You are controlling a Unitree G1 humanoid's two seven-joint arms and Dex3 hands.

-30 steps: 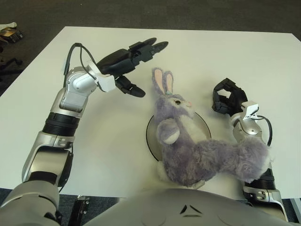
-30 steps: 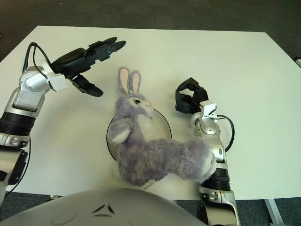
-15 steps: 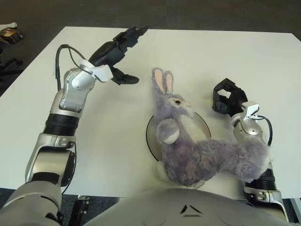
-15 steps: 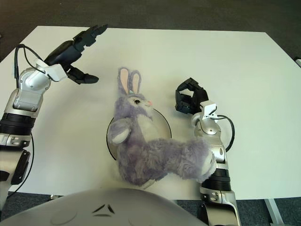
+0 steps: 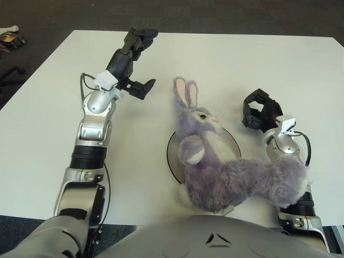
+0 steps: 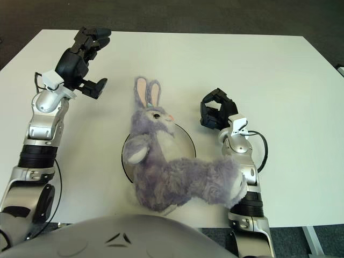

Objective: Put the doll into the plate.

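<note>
Soft, light, floppy doll point(image 5: 215, 161) lies across the plate point(image 5: 174, 153) near the table's point(image 5: 301, 70) front edge; best gripped at the torso. Left hand point(image 5: 131, 59) empty, fingers loose; right hand point(image 5: 258, 110) curled, empty.

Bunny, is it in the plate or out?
Mostly in: the bunny lies across the dark plate, with its rear spilling onto the table.

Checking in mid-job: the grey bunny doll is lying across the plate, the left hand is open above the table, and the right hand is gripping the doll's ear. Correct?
Not quite. The right hand grips nothing: in the left eye view it sits curled, to the right of the doll and clear of its ears. The rest holds: the doll lies across the plate, and the left hand is open above the table.
</note>
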